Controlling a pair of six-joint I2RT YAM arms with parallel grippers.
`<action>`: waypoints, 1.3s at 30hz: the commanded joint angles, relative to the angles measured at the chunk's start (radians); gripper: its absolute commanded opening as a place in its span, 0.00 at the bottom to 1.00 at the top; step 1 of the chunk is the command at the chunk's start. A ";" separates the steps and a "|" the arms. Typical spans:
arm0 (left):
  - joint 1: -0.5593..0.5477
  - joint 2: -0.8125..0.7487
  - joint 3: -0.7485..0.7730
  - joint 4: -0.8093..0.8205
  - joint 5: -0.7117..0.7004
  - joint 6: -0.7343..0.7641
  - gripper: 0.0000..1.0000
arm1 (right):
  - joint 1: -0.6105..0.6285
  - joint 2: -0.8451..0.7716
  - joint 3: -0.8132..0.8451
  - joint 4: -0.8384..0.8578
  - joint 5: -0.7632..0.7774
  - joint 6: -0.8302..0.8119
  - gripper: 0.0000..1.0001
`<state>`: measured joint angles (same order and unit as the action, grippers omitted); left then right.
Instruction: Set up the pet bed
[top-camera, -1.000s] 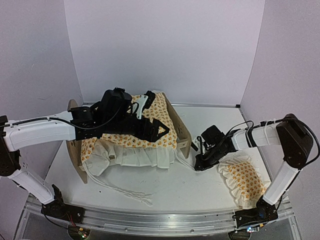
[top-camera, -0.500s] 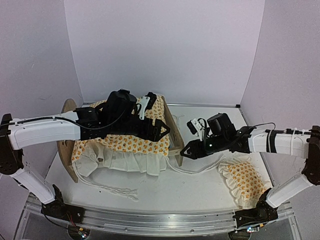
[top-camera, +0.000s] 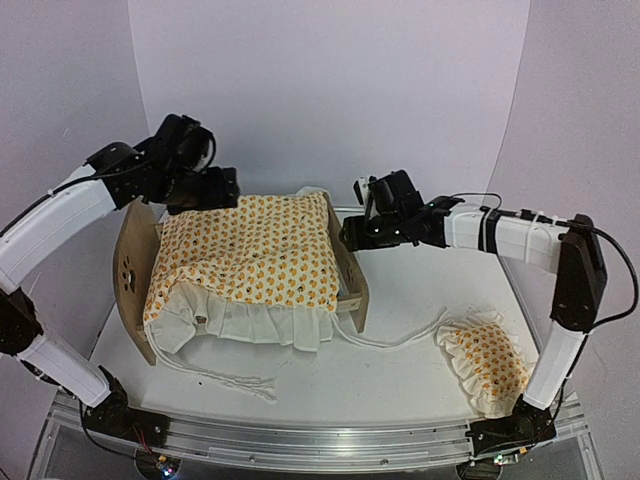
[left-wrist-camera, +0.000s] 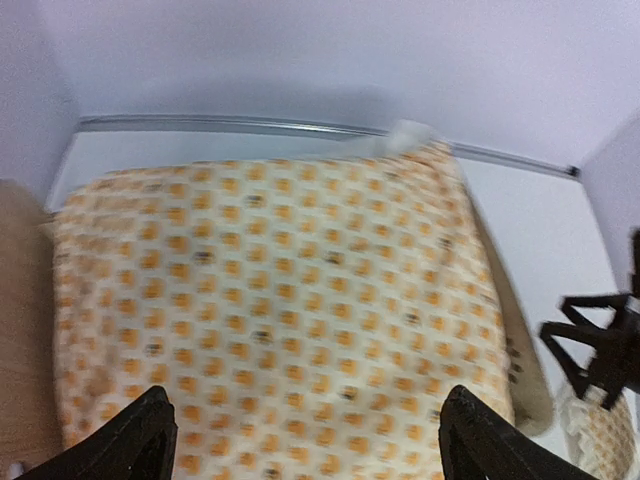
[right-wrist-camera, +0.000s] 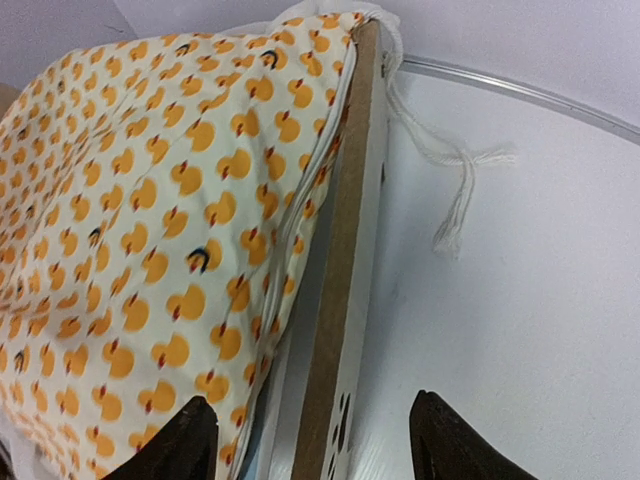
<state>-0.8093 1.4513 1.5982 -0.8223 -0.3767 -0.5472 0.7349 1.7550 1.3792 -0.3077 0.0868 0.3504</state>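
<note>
Two tools gaped wide, both empty: left tool (top-camera: 205, 190) hovered over far-left corner of quilt (top-camera: 250, 250), right tool (top-camera: 358, 233) just beside nearer end board (top-camera: 355, 285). Pet bed (top-camera: 130, 272) sat centre-left on worktop (top-camera: 400, 385), quilt spread as cover. Pillow (top-camera: 487, 360) lay well apart, likely awaiting placement.
</note>
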 joint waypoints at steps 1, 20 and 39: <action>0.221 -0.080 0.053 -0.249 -0.120 0.031 0.91 | 0.003 0.126 0.148 -0.039 0.148 -0.027 0.62; 0.666 0.026 -0.049 -0.188 -0.039 0.163 0.74 | 0.006 0.441 0.515 -0.106 0.282 0.094 0.17; 0.670 0.329 0.201 0.005 0.365 0.277 0.42 | 0.093 0.162 0.117 0.021 0.520 0.508 0.03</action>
<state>-0.1215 1.7454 1.7176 -0.8856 -0.1474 -0.3019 0.8299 1.9633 1.4811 -0.3996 0.5762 0.7334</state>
